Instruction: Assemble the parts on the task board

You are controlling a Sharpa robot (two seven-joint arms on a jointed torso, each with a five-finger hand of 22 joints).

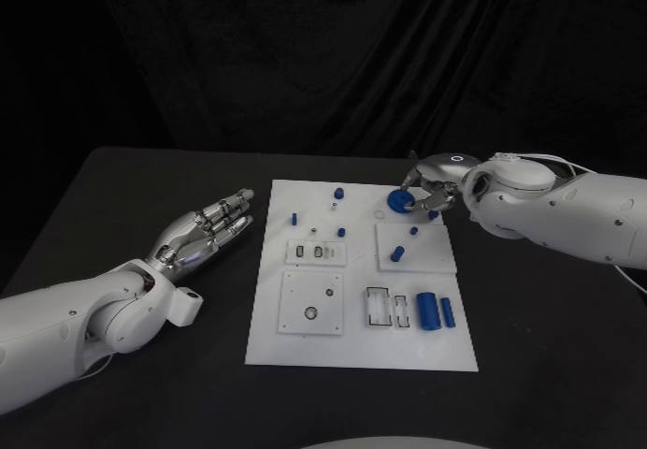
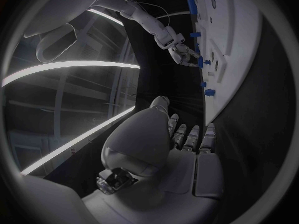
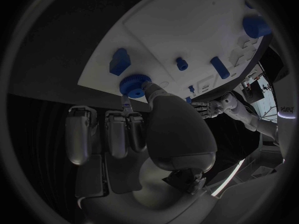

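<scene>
The white task board (image 1: 304,344) lies in the middle of the black table. My right hand (image 1: 432,191) hovers over the board's far right corner and pinches a round blue knurled part (image 1: 399,200) between thumb and a finger. In the right wrist view that round part (image 3: 132,85) sits at the thumb tip, close above the board's edge (image 3: 99,82). My left hand (image 1: 205,232) hovers above the table just left of the board, fingers stretched out and apart, holding nothing.
Small blue pegs (image 1: 338,194) (image 1: 294,219) (image 1: 399,252) stand on the board's far half. Two blue cylinders (image 1: 426,311) lie at its near right beside slotted recesses (image 1: 386,309). A blue block (image 3: 119,61) stands near the held part.
</scene>
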